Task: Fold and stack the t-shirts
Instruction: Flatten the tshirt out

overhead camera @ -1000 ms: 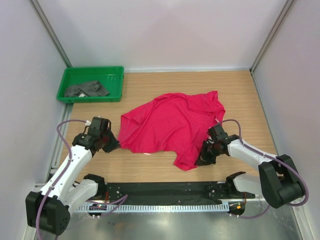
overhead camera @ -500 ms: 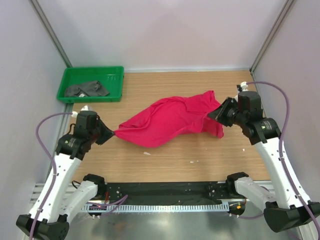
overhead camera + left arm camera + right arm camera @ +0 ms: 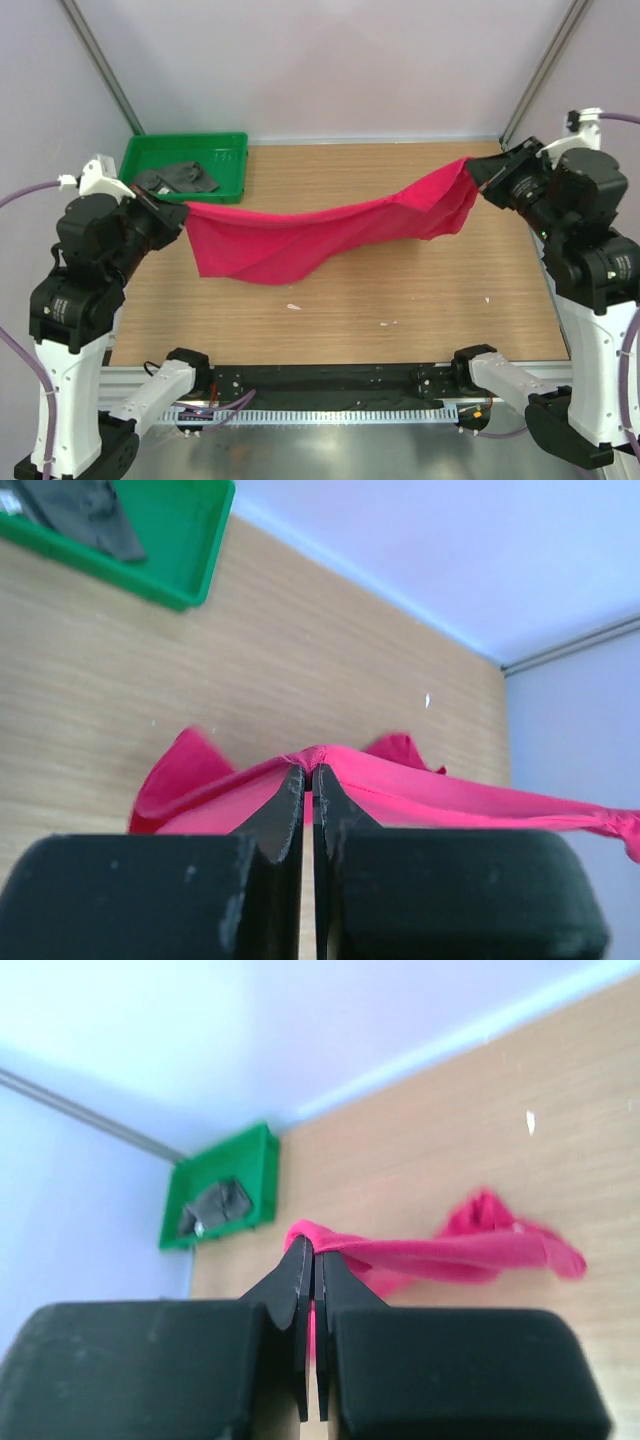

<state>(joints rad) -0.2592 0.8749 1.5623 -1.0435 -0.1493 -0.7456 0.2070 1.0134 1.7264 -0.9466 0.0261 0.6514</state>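
Our left hand (image 3: pixel 181 213) is clenched on one end of the red t-shirt (image 3: pixel 320 238), and our right hand (image 3: pixel 480 172) is clenched on the opposite end. We hold it stretched between them above the worktop (image 3: pixel 400 300), its middle sagging. The dark grey t-shirt (image 3: pixel 176 179) lies crumpled in the green tray (image 3: pixel 186 140) at the far left corner.

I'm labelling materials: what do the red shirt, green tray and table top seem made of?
Red shirt: soft matte cloth; it sags and creases while hanging. Green tray: probably plastic, with a rigid, even-coloured rim. Table top: wood-grain look, possibly laminate; matte.
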